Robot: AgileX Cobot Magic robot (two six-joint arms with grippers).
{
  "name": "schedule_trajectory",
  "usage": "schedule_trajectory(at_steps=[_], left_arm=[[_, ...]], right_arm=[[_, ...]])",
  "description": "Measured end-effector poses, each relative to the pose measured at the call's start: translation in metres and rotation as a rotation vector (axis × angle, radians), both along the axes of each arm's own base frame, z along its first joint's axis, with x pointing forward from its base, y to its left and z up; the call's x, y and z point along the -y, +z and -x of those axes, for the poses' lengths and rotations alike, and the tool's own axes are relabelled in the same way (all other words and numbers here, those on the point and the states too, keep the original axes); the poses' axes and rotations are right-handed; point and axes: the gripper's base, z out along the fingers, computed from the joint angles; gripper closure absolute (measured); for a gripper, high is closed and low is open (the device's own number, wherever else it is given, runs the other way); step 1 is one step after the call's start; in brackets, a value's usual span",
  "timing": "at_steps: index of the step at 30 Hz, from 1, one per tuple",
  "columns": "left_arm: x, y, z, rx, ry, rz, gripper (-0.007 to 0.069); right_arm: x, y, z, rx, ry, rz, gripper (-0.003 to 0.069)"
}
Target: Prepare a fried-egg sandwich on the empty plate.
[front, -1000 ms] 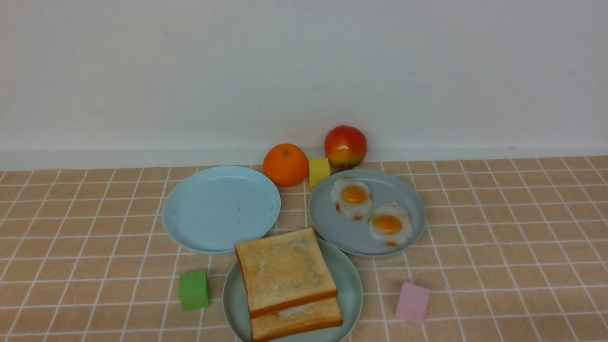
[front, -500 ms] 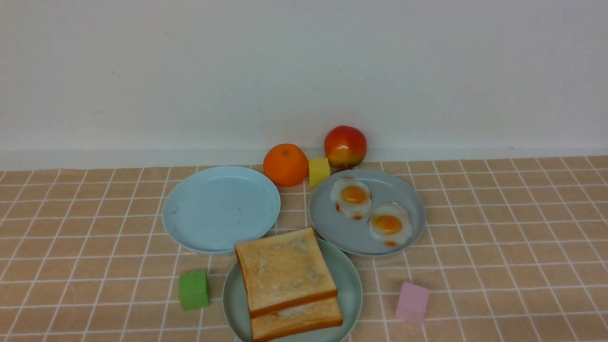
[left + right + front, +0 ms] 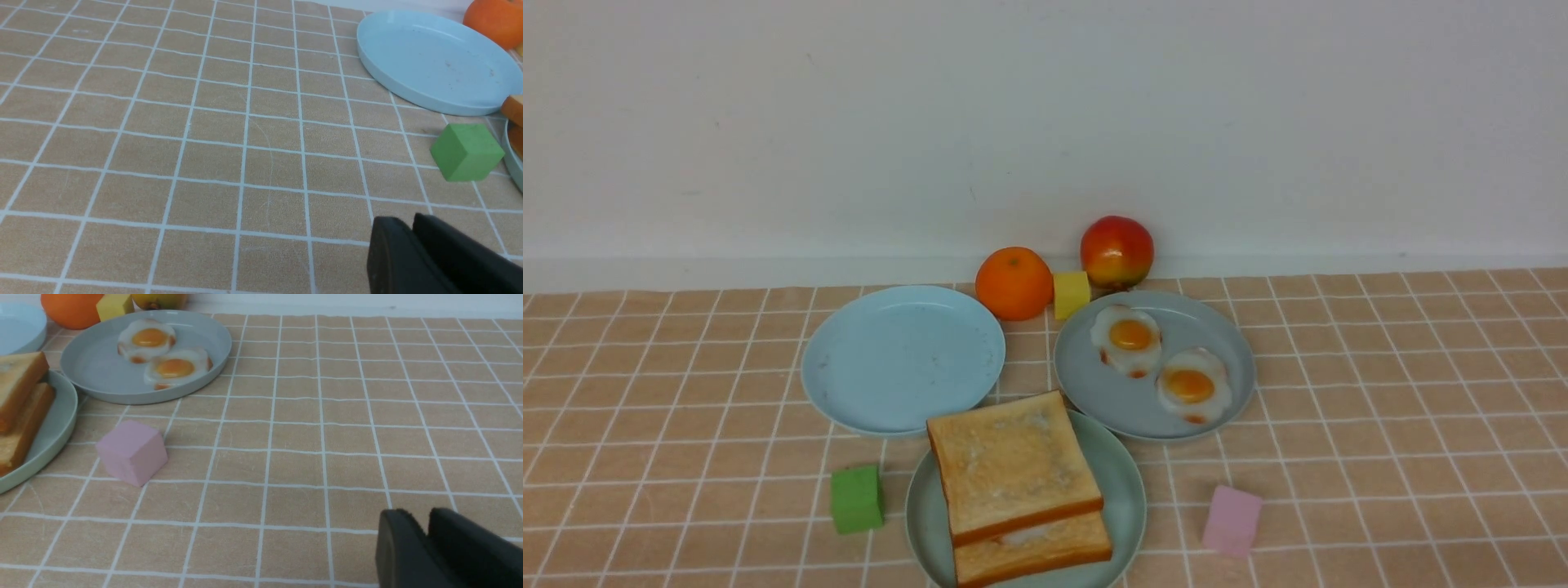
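The mint-green plate (image 3: 1129, 490) sits at the front centre. On it two golden toast slices are stacked, the top one (image 3: 1011, 461) shifted back over the lower one (image 3: 1045, 551). A bit of glossy white (image 3: 1023, 536) shows between them. Two more fried eggs (image 3: 1127, 336) (image 3: 1191, 385) lie on the grey-blue plate (image 3: 1111, 404). Neither gripper shows in the front view. My left gripper (image 3: 410, 223) is shut and empty, low over the cloth near the green cube (image 3: 466, 152). My right gripper (image 3: 425, 522) is slightly open and empty, over the cloth apart from the pink cube (image 3: 131, 451).
A sky-blue plate (image 3: 903, 359) stands bare at the back left. An orange (image 3: 1014, 282), a yellow cube (image 3: 1071, 294) and a red apple (image 3: 1116, 251) stand by the wall. The green cube (image 3: 856, 498) and pink cube (image 3: 1232, 519) flank the mint plate.
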Motion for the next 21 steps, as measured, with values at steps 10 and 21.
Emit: schedule_trajectory(at_steps=[10, 21], left_arm=[[0.0, 0.0, 0.0, 0.0, 0.0, 0.0, 0.0532], [0.0, 0.0, 0.0, 0.0, 0.0, 0.0, 0.0522]], right_arm=[[0.0, 0.0, 0.0, 0.0, 0.0, 0.0, 0.0526], [0.0, 0.0, 0.0, 0.0, 0.0, 0.0, 0.0515]])
